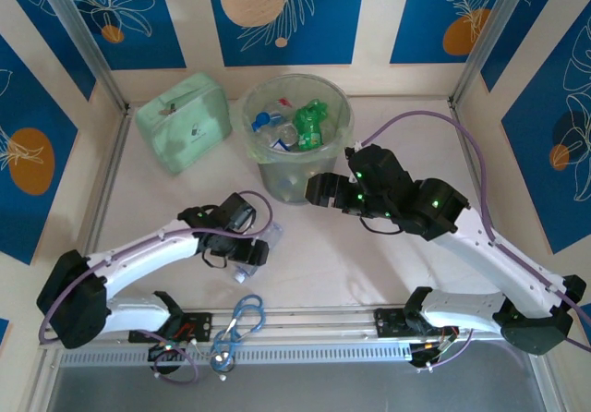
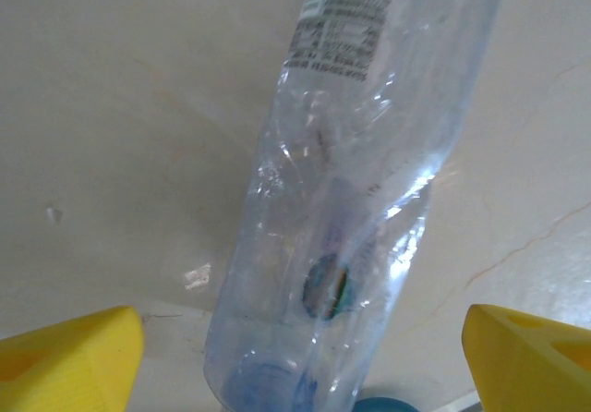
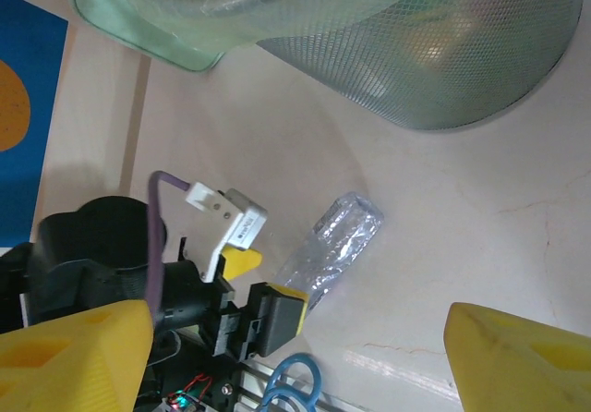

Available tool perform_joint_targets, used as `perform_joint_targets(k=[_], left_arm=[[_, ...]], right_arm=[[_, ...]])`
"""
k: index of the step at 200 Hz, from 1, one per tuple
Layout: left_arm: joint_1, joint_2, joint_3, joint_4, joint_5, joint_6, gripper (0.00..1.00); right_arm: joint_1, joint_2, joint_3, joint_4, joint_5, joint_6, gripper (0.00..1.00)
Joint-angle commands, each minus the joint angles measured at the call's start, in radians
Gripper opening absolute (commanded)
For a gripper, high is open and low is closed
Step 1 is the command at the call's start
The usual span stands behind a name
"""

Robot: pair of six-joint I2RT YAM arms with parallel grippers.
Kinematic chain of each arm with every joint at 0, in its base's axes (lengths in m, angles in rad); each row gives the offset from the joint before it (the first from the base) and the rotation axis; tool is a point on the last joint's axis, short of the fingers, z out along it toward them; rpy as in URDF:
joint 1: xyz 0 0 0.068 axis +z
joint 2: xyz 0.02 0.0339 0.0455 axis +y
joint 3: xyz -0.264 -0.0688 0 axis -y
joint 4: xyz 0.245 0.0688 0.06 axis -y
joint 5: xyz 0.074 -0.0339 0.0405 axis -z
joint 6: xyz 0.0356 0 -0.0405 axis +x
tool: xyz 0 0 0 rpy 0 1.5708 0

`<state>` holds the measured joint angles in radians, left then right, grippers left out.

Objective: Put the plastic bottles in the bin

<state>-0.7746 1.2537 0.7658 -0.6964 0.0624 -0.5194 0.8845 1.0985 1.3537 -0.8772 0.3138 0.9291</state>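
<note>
The left gripper (image 2: 300,366) stands wide open, its yellow fingertips (image 2: 69,361) set far apart on either side of a clear crumpled plastic bottle (image 2: 351,218). A gap of bare table shows between each fingertip and the bottle, so nothing is gripped. The bottle lies on its side on the pale marbled tabletop (image 2: 111,107). A printed label sits at its far end, and a blue patch shows through the plastic at the end nearest the wrist. From the top view this bottle rests near the front middle of the table, just ahead of the left arm's black wrist, well apart from the bin.

The right gripper (image 3: 295,357) is also spread wide and holds nothing; only air lies between its yellow fingertips (image 3: 522,357). It hangs just beside the front right wall of the round translucent pale-green plastic bin (image 1: 291,181), pointing toward the left arm and the clear bottle.

The bin stands upright at the back middle of the table. Inside it lie several bottles, among them a green plastic bottle (image 1: 312,124) and clear ones with blue labels and caps (image 1: 272,121); their exact count cannot be told.

A mint-green rectangular zip case (image 1: 185,121) sits to the left of the bin, near it but apart. A pair of scissors with blue handles lies on the rail at the front edge, between the two arm bases.
</note>
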Motion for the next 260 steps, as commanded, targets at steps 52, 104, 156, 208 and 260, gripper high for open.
perform_joint_targets(k=[52, 104, 156, 208, 260], left_arm=[[-0.007, 0.119, -0.001, 0.049, 0.029, 0.015, 0.79], [-0.007, 0.175, 0.019, 0.054, 0.056, 0.037, 0.63], [-0.007, 0.094, 0.037, 0.049, 0.059, 0.035, 0.53], [-0.007, -0.094, 0.161, -0.040, 0.056, 0.057, 0.51], [-0.008, -0.206, 0.481, -0.262, 0.016, 0.087, 0.53]], right_arm=[[0.005, 0.025, -0.037, 0.022, -0.027, 0.030, 0.86], [-0.048, 0.005, -0.067, 0.005, -0.047, 0.066, 0.85], [-0.125, -0.025, -0.102, -0.025, -0.079, 0.118, 0.84], [-0.169, -0.051, -0.111, -0.021, -0.108, 0.122, 0.84], [-0.192, -0.096, -0.084, -0.042, -0.102, 0.090, 0.84]])
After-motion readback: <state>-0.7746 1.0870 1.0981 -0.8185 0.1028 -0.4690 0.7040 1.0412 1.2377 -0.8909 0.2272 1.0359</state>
